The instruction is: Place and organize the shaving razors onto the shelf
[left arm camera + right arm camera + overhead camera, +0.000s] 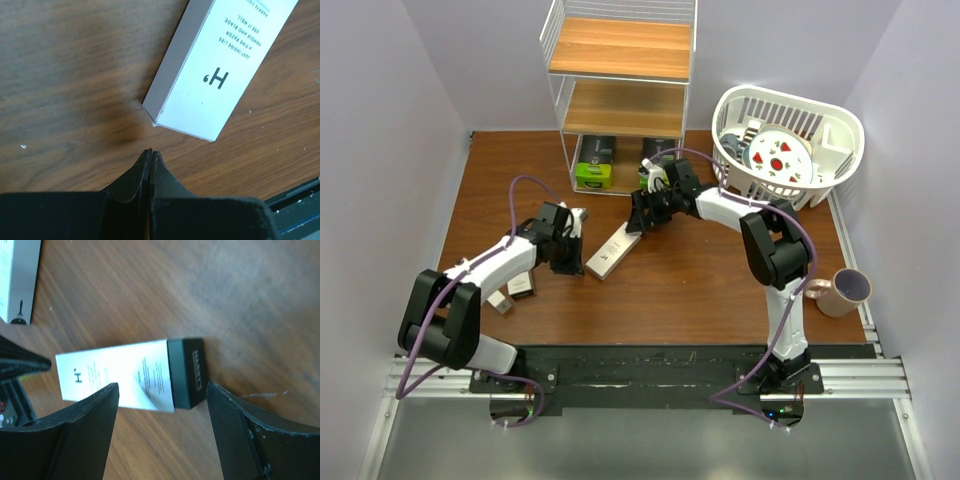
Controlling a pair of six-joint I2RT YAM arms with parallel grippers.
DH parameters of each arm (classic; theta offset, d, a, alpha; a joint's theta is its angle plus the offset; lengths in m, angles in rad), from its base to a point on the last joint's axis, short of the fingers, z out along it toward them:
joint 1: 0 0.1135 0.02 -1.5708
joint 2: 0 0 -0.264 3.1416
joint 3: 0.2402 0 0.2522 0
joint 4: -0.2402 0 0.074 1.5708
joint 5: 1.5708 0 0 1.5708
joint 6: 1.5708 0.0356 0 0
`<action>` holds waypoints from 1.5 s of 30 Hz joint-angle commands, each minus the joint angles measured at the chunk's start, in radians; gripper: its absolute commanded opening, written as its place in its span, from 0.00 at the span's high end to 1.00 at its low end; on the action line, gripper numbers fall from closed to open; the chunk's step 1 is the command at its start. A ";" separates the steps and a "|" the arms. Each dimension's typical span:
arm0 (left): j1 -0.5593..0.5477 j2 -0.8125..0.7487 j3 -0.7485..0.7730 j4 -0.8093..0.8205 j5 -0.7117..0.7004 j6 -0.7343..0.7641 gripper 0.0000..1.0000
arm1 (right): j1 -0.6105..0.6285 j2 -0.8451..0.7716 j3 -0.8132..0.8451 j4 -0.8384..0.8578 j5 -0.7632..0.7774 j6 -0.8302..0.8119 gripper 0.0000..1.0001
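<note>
1. The white razor carton [616, 250] lies flat and slanted on the table [720, 290], between my two grippers and apart from the shelf [620, 90].
2. My left gripper [151, 155] has its fingers pressed together on nothing, with the tips just beside the carton's near corner.
3. My right gripper [162, 390] has its fingers spread wide, one over the carton's white face, the other just past its black cap [187, 372]. I cannot tell if they touch the wood.
4. I judge the carton light. It is thin card, stiff along the edges, easily dented on the broad faces, and its smooth print is likely slippery.
5. I would pinch across the narrow width on the long edges, nearer the middle than the cap, which might slide off, and squeeze gently.
6. A black pack [593, 165] with a lime-green end already sits on the shelf's bottom tier, so this carton can go next to it
</note>
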 commanded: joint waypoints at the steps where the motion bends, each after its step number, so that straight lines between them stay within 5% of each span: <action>1: 0.008 0.029 -0.002 0.012 0.053 0.003 1.00 | 0.000 0.022 0.066 -0.004 0.021 -0.029 0.24; 13: 0.007 0.156 0.097 0.179 -0.001 -0.012 1.00 | 0.028 0.008 0.006 0.003 -0.076 0.013 0.44; 25: 0.010 0.359 0.341 0.207 -0.068 0.000 1.00 | 0.019 -0.132 -0.106 -0.093 -0.035 -0.069 0.39; 35: 0.051 0.330 0.383 0.198 -0.177 0.009 1.00 | -0.014 -0.242 -0.132 -0.180 -0.090 -0.166 0.30; 41: 0.119 0.218 0.292 0.142 -0.194 0.002 0.70 | -0.041 -0.290 -0.123 -0.201 -0.042 -0.259 0.29; 45: 0.133 0.150 0.199 0.156 -0.165 -0.017 0.59 | -0.037 -0.271 -0.091 -0.158 -0.013 -0.399 0.24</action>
